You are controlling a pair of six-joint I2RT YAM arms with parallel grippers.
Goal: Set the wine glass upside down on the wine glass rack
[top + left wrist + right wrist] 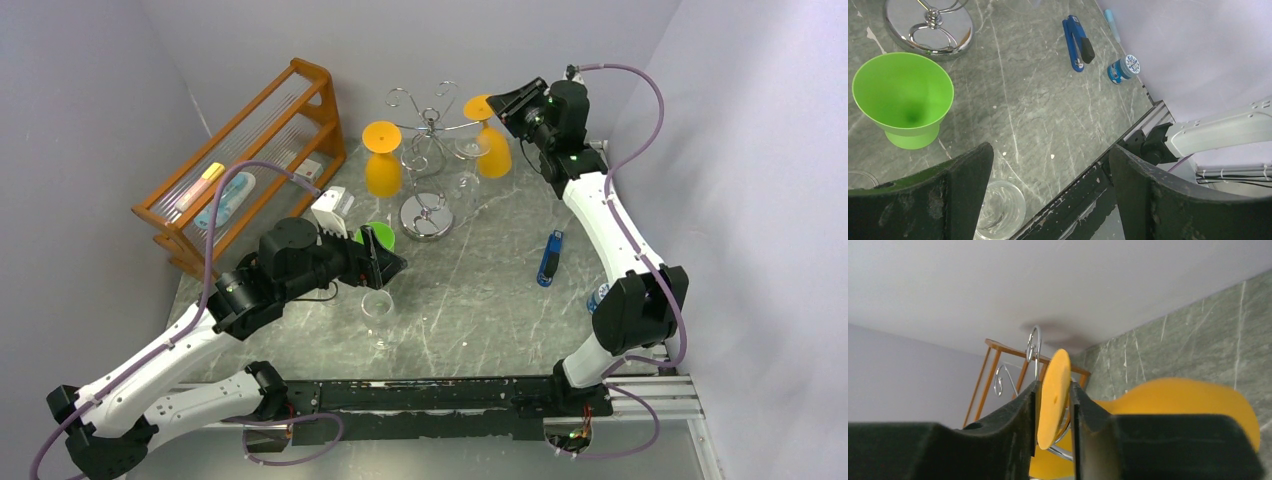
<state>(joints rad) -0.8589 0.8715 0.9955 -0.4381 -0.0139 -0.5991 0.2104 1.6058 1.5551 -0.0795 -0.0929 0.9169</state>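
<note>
Right fingers (1018, 430): clamping flat on the round foot (1053, 400) of the orange wine glass (1178, 400), one pad pressing on each face of the disc. The glass is hanging inverted, its long axis running from the pinched foot down to the bowl below the fingers, roughly upright in the overhead view. Wine glass rack (428, 215), chrome wire on a round base: standing just beside the right fingers, toward their left, with its curled arms (1034, 347) showing close behind the foot in the wrist view. Whether the stem is already lying inside one of those arms cannot be told from any view. Judged step: the glass is being brought to the rack top, or seated there, and letting go is not yet done. The coming move is turning on that short gap between foot and curl, with the stem needing to slip sideways into an arm while the foot is riding above the wire. A second orange glass (382, 160) is appearing to hang bowl-down on the side of the rack away from the right fingers. Left fingers (963, 190): standing wide apart, holding nothing, hovering over the counter (1048, 100) with a clear glass (1000, 210) just under them and a green cup (903, 100) ahead. They are lying well apart from the rack top, so the right arm is much the nearer.
</note>
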